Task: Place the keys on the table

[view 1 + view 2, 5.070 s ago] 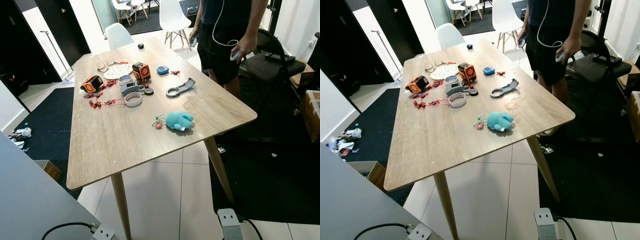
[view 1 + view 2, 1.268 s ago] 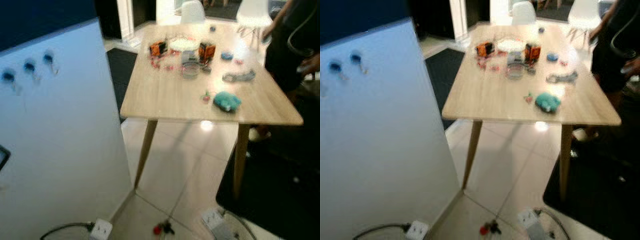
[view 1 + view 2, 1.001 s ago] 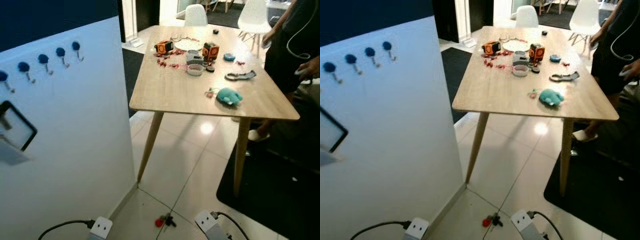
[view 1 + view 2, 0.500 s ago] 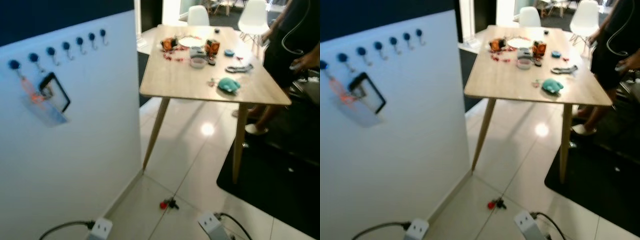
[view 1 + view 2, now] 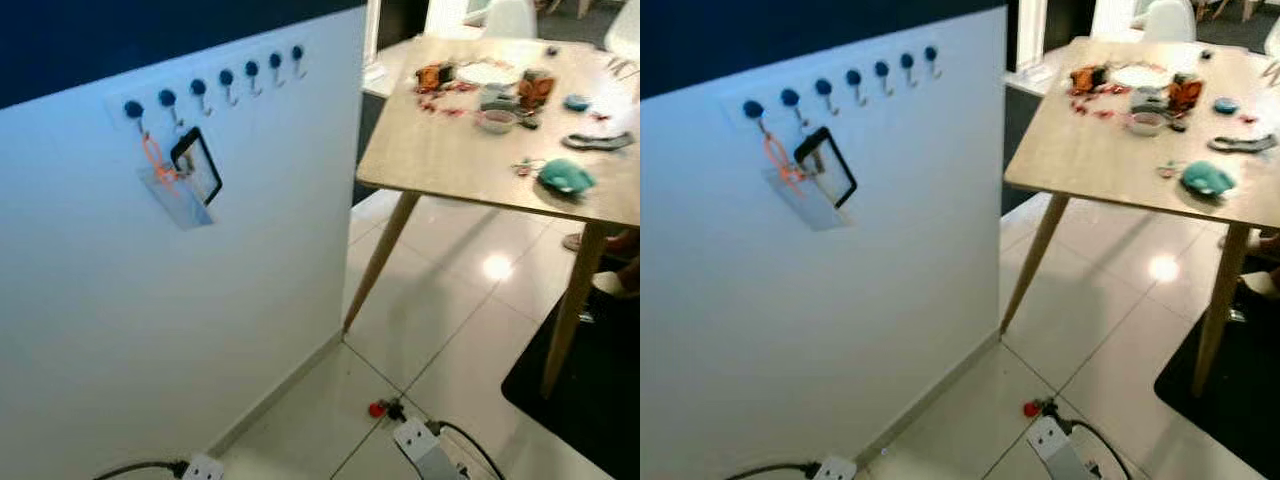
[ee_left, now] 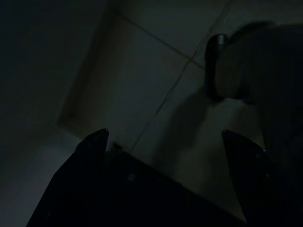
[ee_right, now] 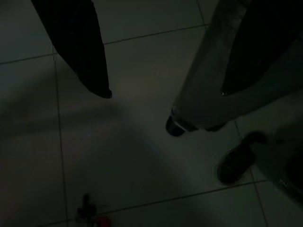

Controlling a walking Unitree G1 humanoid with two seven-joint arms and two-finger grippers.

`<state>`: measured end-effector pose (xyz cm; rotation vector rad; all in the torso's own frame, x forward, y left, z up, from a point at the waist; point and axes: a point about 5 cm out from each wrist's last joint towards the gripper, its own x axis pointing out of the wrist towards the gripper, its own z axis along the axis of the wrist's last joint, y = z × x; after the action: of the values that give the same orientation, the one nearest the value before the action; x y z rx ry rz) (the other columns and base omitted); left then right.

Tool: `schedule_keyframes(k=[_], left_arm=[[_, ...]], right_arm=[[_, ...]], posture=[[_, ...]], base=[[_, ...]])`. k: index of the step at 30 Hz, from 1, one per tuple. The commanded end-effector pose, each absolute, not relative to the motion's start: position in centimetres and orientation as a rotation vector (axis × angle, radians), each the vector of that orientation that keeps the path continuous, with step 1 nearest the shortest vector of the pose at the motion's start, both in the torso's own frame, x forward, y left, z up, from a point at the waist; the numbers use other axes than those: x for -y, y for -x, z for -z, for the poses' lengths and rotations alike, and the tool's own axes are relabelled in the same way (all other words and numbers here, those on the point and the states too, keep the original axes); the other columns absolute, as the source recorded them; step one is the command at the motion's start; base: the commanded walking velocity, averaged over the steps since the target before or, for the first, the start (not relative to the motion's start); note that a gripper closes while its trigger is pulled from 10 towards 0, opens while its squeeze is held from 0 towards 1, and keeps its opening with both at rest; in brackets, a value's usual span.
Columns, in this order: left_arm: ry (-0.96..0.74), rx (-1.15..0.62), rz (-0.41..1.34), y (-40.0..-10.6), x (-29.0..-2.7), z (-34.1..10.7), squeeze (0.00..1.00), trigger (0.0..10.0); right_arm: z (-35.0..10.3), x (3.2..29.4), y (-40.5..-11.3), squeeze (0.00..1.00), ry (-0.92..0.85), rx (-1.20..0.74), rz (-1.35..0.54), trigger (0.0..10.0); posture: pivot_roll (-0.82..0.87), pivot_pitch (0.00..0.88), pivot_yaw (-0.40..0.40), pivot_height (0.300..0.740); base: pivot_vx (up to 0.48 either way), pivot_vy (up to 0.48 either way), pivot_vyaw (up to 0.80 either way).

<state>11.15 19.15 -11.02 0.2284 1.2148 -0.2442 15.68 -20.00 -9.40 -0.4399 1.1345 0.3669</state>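
Small red-and-dark bunch, possibly the keys (image 5: 380, 408), lying on the floor (image 5: 440, 330) at lower centre of the head view, just beside the right arm; too small and blurred to tell single keys apart; faintly visible on the dark tiles in the right wrist view too. Not grasped, and not on the tabletop (image 5: 450, 160), which stands at upper right of the frame, well apart from the bunch, and carries a teal plush toy (image 5: 566, 177) and other small clutter. Right claw (image 7: 165, 92) released, fingers spread with nothing between, hanging over the floor; left claw (image 6: 165, 142) likewise spread and empty in the shade. At upper left, a white wall panel (image 5: 150, 320) with a row of blue hooks (image 5: 222, 78) and an orange lanyard (image 5: 152, 160). By judgement, barely begun; pick-up, carry and set-down all left to do.
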Motion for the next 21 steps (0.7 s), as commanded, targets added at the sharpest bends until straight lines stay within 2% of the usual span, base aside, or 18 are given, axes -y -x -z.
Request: schedule_keyframes(k=[1,21], left_arm=[[-0.223,-1.234,0.265,-10.49,-18.83,11.23,0.00,10.0],[-0.235,-1.231,0.289,-10.67,-18.56,11.21,0.00,10.0]], right_arm=[[9.27,19.12,-16.25,0.00,0.419,-1.107,-0.389,10.0],[9.37,19.39,-15.81,0.00,0.394,-1.127,-0.408,10.0]], posture=[[-0.05,0.000,0.027,0.740],[-0.06,0.000,0.027,0.740]], base=[[0.000,0.000,0.77],[0.000,0.000,0.77]])
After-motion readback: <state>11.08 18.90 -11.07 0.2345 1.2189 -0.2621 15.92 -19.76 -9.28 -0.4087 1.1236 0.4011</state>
